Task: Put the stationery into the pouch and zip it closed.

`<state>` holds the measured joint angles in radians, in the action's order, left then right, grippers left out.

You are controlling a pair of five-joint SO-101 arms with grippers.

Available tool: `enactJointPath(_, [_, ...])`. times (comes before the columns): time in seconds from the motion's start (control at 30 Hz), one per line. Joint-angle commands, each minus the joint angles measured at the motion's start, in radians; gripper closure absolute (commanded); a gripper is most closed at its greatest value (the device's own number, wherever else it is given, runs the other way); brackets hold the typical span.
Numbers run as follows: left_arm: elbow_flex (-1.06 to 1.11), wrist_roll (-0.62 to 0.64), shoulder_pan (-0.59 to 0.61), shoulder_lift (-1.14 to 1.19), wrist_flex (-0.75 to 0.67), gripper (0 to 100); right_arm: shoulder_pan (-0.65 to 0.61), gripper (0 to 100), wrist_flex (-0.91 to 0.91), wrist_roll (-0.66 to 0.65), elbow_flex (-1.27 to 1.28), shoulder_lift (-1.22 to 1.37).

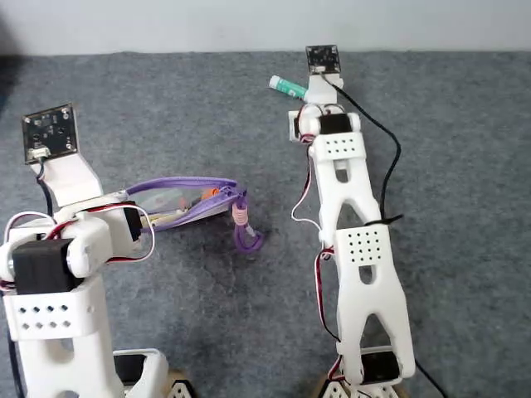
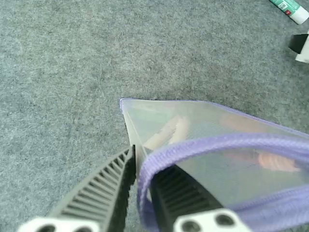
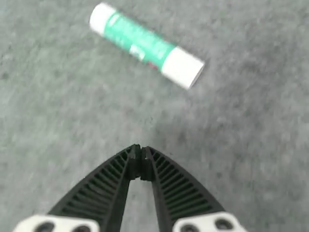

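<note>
The right arm (image 1: pixel 357 249) is built of white moulded shells, forked in shape and pierced with grids of small round holes. A black cable (image 1: pixel 390 157) is run along it. On the side away from the black cable, thin red and white wires (image 1: pixel 309 195) are looped. At the black cable's far end a dark square camera board (image 1: pixel 323 57) is mounted. The left arm (image 1: pixel 58 274), well apart from the black cable, is made of the same white shells, with a black motor block (image 1: pixel 37 265). The left pincer (image 2: pixel 140 162) and the right pincer (image 3: pixel 140 150) are formed of black ribbed fingers set in white mounts with dark round holes.
</note>
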<state>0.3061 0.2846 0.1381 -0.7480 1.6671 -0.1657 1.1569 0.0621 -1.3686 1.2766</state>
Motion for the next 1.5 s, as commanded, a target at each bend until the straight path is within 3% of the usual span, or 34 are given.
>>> enactJointPath(0.0, [0.002, 0.006, -0.009, -0.011, -0.006, 99, -0.008, 99.0, 0.147, 0.014, -0.011, -0.147])
enactJointPath(0.13, [0.002, 0.006, -0.014, -0.011, -0.006, 99, -0.024, 99.0, 0.338, 0.015, -0.011, -0.242])
enactJointPath(0.43, [-0.002, 0.005, -0.198, -0.012, 0.06, 99, -0.07, 99.0, 0.641, 0.017, -0.009, -0.4])
enactJointPath(0.67, [-0.001, 0.245, -0.239, -0.012, 0.064, 99, -0.093, 99.1, 0.644, 0.015, 0.034, -0.564])
enactJointPath(0.9, [0.001, 0.281, -0.261, -0.012, 0.086, 99, -0.179, 99.1, 0.641, 0.026, 0.482, -0.944])
enactJointPath(1.1, [0.001, 0.282, -0.264, -0.029, 0.084, 99, -0.189, 99.1, 0.636, 0.12, 0.864, -1.268])
enactJointPath(1.47, [0.058, 0.281, -0.258, -0.253, 0.084, 99, -0.168, 99.1, 0.553, 0.152, 1.292, -1.681])
